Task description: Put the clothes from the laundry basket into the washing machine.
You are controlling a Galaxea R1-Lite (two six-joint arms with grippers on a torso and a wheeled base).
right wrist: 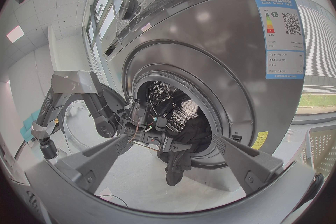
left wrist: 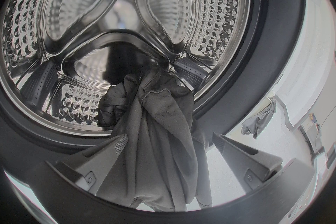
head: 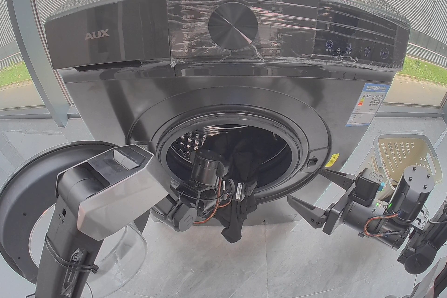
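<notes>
Washing machine (head: 223, 80) fills the middle, dark grey, front loader. Its round door (head: 23, 201) is swung open to the left. Steel drum (left wrist: 105, 25) is visible through the opening. Pale perforated laundry basket (head: 400, 152) stands on the floor (head: 279, 261) to the right of the machine, partly hidden by the right arm; can't tell what's inside it.

Dark garment (head: 235, 215) lies across the near lip of the opening. Part is bunched inside the drum, and part hangs out down the front towards the floor.

Left tool (left wrist: 168, 137) is at the drum mouth, fingers spread wide either side of the garment. The cloth lies between them, not pinched. Right tool (head: 305, 187) is near the machine's lower right front, well apart from the garment, fingers wide apart with nothing between them.
</notes>
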